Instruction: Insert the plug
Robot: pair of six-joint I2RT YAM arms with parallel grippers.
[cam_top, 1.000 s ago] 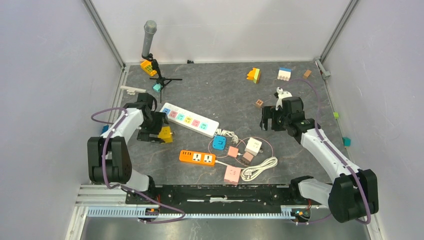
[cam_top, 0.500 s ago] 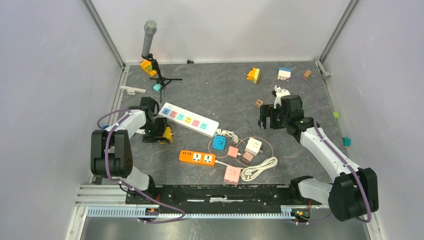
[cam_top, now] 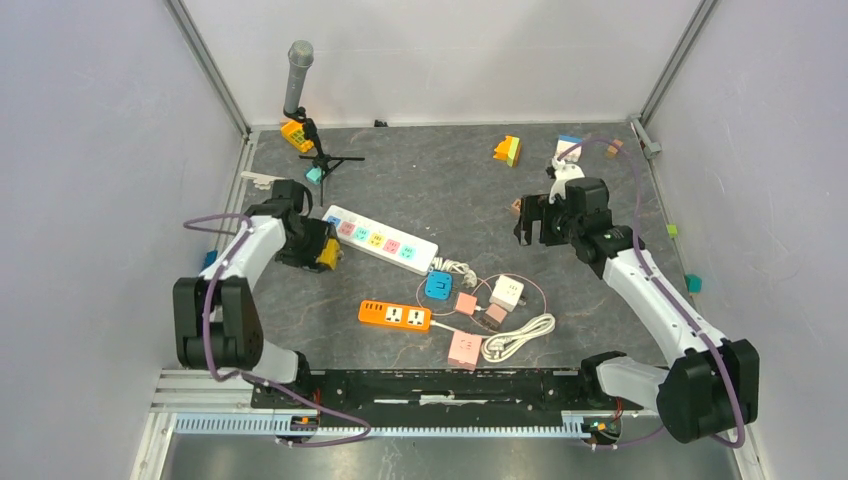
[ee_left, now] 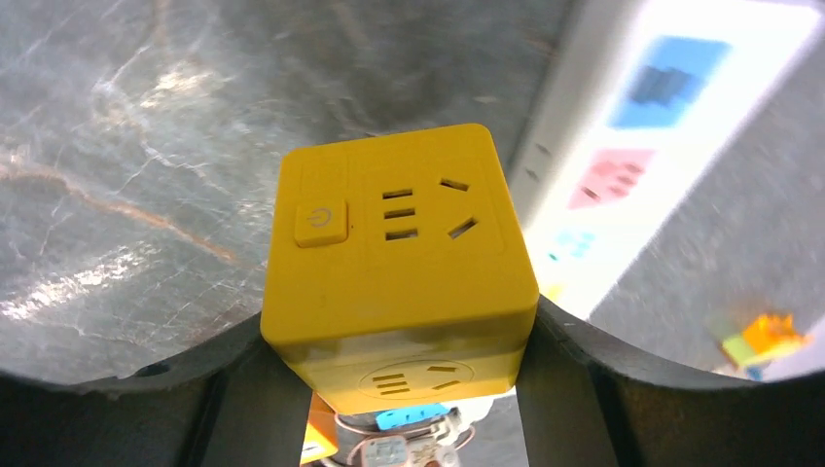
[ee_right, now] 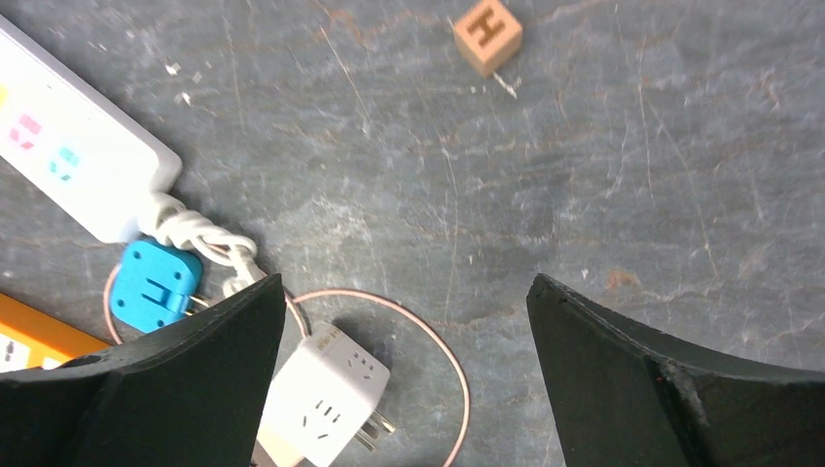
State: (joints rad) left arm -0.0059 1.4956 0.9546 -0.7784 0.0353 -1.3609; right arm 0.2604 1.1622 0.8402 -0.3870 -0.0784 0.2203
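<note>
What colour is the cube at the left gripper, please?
Cube: yellow, best in left wrist view.

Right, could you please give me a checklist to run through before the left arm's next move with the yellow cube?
1. Left tool closed on the yellow cube, a finger on each side: ok.
2. Cube's prongs aimed at the white power strip: cannot tell, prongs hidden.
3. Strip's sockets free: ok, nothing plugged in.
4. Cube above a socket: not ok, it is beside the strip's left end.
5. Right tool open and well away from the strip: ok.
</note>
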